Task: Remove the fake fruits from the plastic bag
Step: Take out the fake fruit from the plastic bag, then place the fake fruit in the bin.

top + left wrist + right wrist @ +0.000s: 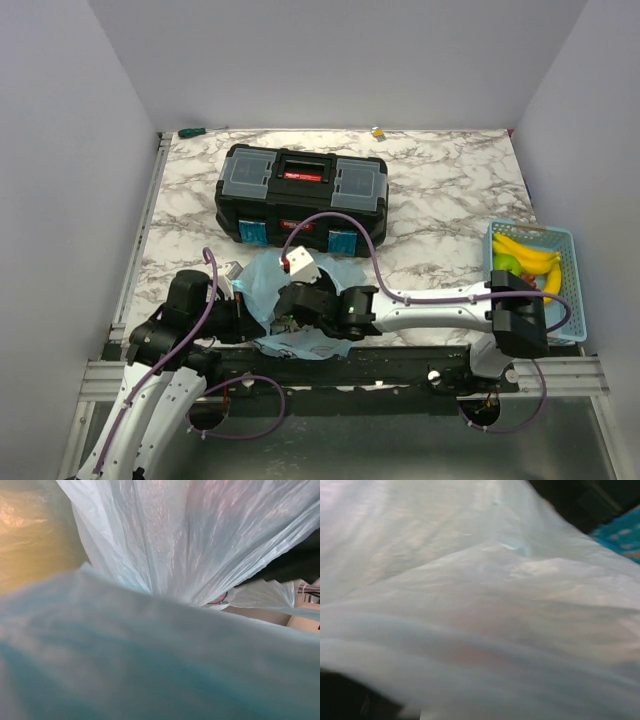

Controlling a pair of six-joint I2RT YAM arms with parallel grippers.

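Note:
The light-blue plastic bag [262, 283] lies crumpled at the near edge of the table, between my two arms. My left gripper [243, 300] is at the bag's left edge. Its jaws are buried under blue film [165, 670], and pleats of the bag [190, 545] gather toward them, so it is shut on the bag. My right gripper [292, 318] reaches in from the right and is sunk into the bag. Pale film [480, 605] covers most of its view and hides its jaws. A yellow-orange blur [25, 535] shows at the left edge of the left wrist view. No fruit shows clearly in the bag.
A light-blue mesh basket [571, 255] at the right edge holds yellow bananas [530, 252] and a green fruit [507, 264]. A black toolbox [303, 192] with red labels stands just behind the bag. Two small items lie by the back wall.

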